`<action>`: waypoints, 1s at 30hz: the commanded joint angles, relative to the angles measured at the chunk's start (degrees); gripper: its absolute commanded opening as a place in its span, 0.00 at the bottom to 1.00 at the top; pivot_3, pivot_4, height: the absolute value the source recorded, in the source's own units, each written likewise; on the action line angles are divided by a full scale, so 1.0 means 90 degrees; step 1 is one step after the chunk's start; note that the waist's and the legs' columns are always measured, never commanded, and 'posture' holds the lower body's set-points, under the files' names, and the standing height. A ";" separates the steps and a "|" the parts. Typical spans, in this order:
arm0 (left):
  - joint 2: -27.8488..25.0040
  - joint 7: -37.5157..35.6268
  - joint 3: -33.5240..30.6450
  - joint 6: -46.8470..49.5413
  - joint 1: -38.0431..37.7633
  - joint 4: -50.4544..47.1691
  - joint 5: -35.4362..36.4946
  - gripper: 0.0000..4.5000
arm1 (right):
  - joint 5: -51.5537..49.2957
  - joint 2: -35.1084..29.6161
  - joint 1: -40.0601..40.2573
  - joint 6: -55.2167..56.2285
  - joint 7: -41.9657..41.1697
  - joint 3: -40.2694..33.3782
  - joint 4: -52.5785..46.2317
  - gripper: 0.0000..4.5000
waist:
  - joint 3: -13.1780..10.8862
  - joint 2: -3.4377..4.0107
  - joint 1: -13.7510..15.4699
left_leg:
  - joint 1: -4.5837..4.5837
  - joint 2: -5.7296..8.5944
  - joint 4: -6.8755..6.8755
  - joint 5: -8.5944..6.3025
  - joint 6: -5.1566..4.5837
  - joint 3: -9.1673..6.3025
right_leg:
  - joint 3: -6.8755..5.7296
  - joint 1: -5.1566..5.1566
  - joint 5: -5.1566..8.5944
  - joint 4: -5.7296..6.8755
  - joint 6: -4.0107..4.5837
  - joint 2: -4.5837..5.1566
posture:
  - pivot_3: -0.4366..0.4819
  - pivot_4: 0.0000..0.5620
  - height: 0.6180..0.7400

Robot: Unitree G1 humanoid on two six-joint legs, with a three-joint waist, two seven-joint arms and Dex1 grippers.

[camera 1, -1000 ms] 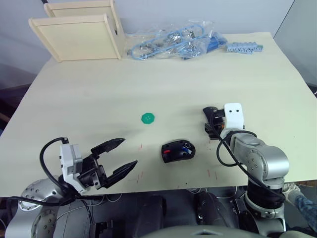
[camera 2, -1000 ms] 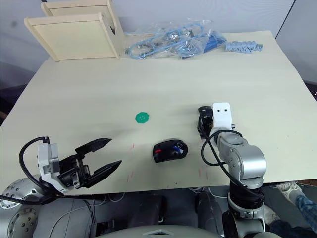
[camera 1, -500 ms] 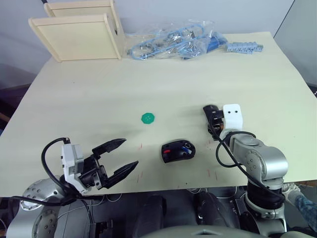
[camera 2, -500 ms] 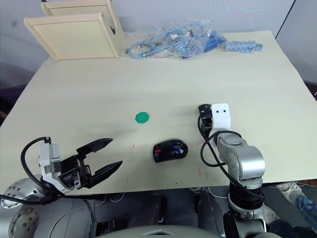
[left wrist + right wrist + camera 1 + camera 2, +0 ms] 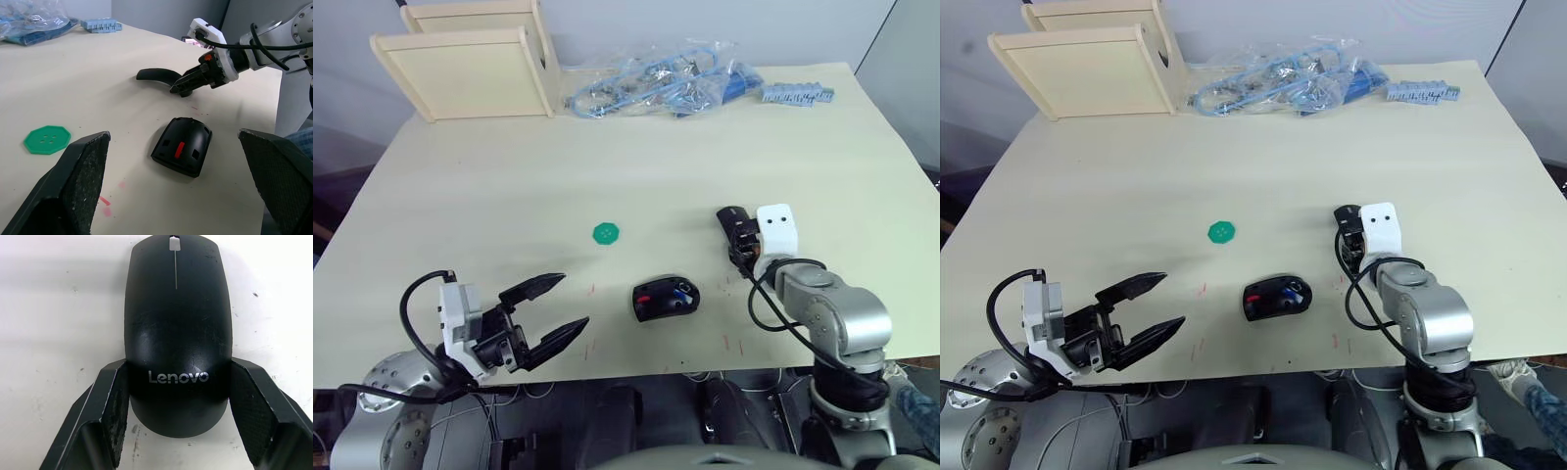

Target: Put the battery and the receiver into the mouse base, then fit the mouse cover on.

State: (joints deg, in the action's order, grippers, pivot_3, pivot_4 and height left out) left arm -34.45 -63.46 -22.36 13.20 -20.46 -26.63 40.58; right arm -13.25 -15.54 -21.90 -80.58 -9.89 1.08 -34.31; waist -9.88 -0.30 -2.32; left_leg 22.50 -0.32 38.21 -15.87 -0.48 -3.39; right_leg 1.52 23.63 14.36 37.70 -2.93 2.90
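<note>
Right gripper [image 5: 173, 423]: your fingers sit either side of the mouse cover's rear end, pads against its flanks. In the left wrist view the fingertips pinch the cover's end down at the table, so you have it gripped.
Mouse cover [image 5: 176, 328]: glossy black shell with a Lenovo logo, lying on the table [image 5: 636, 147]. It is on the right side of the mouse base and a little farther from you, near it but not touching.
Left gripper [image 5: 553, 308]: held wide apart and carrying nothing. It hovers at the table's near edge, well to the left of the mouse base, fingers pointing toward it.
Mouse base [image 5: 665, 299]: black shell with the red compartment facing up, lying between your two grippers and closer to the right one.
Battery [image 5: 681, 290]: a blue-and-white piece lies inside the mouse base beside the red part; you cannot tell how fully it is seated.
Green disc [image 5: 607, 234]: flat on the table, beyond the mouse base and to its left, apart from it.
Wooden trays [image 5: 470, 64]: far back and left of the mouse base, at the table's far corner.
Bagged blue cables [image 5: 656, 88]: at the far edge, straight beyond the mouse base.
Blue block strip [image 5: 796, 94]: just right of the bags, far beyond the mouse base.
</note>
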 commanded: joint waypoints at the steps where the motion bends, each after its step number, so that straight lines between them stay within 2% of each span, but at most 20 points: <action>1: -0.0141 -0.0108 -0.0042 -0.0082 0.0029 -0.0015 0.0059 1.00 | -0.0964 -0.1252 -0.0323 0.0439 -0.1675 -0.0088 -0.0669 0.61 | -0.0004 0.0004 -0.0002 | 0.0001 0.0000 0.0001 0.0000 0.0000 0.0000 | 0.0000 0.0000 -0.0001 -0.0003 -0.0002 0.0001 | 0.48 0.27 1.00; 3: -0.0200 -0.0161 -0.0044 -0.0073 0.0065 0.0048 0.0081 1.00 | -0.1280 -0.1965 -0.0382 0.0816 -0.2378 -0.0048 -0.0625 0.61 | -0.0002 -0.0005 0.0000 | 0.0001 -0.0001 0.0000 -0.0001 -0.0001 -0.0004 | -0.0011 -0.0002 0.0000 -0.0005 -0.0002 -0.0003 | 0.48 0.27 1.00; 6: -0.0254 -0.0224 -0.0057 -0.0043 0.0094 0.0097 0.0122 1.00 | -0.1559 -0.2383 -0.0469 0.1084 -0.2844 -0.0121 -0.0455 0.61 | -0.0007 -0.0006 -0.0005 | 0.0007 -0.0004 -0.0001 -0.0001 -0.0001 0.0001 | -0.0024 -0.0001 0.0001 -0.0003 0.0001 -0.0011 | 0.48 0.27 1.00; 9: -0.0420 -0.0363 -0.0157 0.0132 0.0110 0.0107 0.0305 1.00 | -0.1792 -0.3379 -0.0827 0.2133 -0.4350 0.0057 -0.0149 0.61 | -0.0021 0.0002 0.0006 | 0.0010 -0.0004 0.0004 0.0000 -0.0002 0.0001 | -0.0024 -0.0001 0.0001 0.0002 0.0002 -0.0009 | 0.48 0.27 1.00; 11: -0.0486 -0.0405 -0.0202 0.0161 0.0114 0.0095 0.0367 1.00 | -0.1799 -0.3689 -0.1006 0.2767 -0.4965 0.0261 0.0080 0.61 | -0.0038 0.0004 0.0010 | 0.0011 -0.0003 0.0013 0.0000 -0.0002 0.0001 | -0.0020 -0.0001 0.0000 -0.0001 0.0000 0.0000 | 0.48 0.27 1.00; 15: -0.0599 -0.0525 -0.0230 0.0156 0.0120 0.0130 0.0412 1.00 | -0.1677 -0.4008 -0.1305 0.3744 -0.5946 0.0741 0.0495 0.61 | -0.0043 -0.0032 0.0011 | 0.0009 -0.0007 0.0012 -0.0001 -0.0001 0.0003 | -0.0027 -0.0004 0.0000 -0.0004 0.0000 -0.0007 | 0.48 0.27 1.00; 19: -0.0638 -0.0516 -0.0280 0.0139 0.0121 0.0203 0.0328 1.00 | -0.1526 -0.4155 -0.1872 0.3900 -0.6572 0.1380 0.0813 0.61 | -0.0048 -0.0032 0.0032 | 0.0013 -0.0006 0.0011 0.0000 -0.0001 -0.0005 | -0.0026 -0.0001 -0.0001 -0.0003 0.0001 0.0000 | 0.48 0.27 1.00; 23: -0.0437 -0.0765 -0.0329 -0.0236 0.0196 0.0389 0.0380 1.00 | -0.1298 -0.4123 -0.2361 0.3793 -0.6841 0.1983 0.0908 0.61 | -0.0048 -0.0034 0.0041 | 0.0012 -0.0007 0.0013 0.0000 0.0000 -0.0012 | -0.0028 0.0000 -0.0001 -0.0003 0.0001 0.0005 | 0.48 0.27 1.00; 26: -0.0646 -0.1191 -0.0336 -0.0037 0.0207 0.0527 0.0595 1.00 | -0.1088 -0.3967 -0.2719 0.3629 -0.6901 0.2499 0.0889 0.61 | -0.0049 -0.0033 0.0048 | 0.0013 -0.0006 0.0012 0.0000 0.0001 -0.0013 | -0.0029 0.0000 -0.0001 -0.0003 0.0001 0.0007 | 0.48 0.27 1.00; 30: -0.0701 -0.1363 -0.0297 -0.0073 0.0284 0.0671 0.0554 1.00 | -0.0719 -0.3638 -0.3142 0.3379 -0.6798 0.3139 0.0983 0.61 | -0.0049 -0.0033 0.0043 | 0.0013 -0.0006 0.0012 0.0000 0.0001 -0.0014 | -0.0029 0.0003 -0.0002 -0.0001 0.0001 0.0009 | 0.48 0.27 1.00</action>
State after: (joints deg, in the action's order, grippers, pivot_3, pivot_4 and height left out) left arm -40.22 -74.90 -24.22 13.18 -17.87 -20.49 44.77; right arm -20.59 -48.47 -48.78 -49.79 -71.30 29.09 -24.90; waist -10.32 -0.60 -1.93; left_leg 22.62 -0.36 38.31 -15.86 -0.47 -3.51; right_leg 1.25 23.65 14.35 37.69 -2.92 2.98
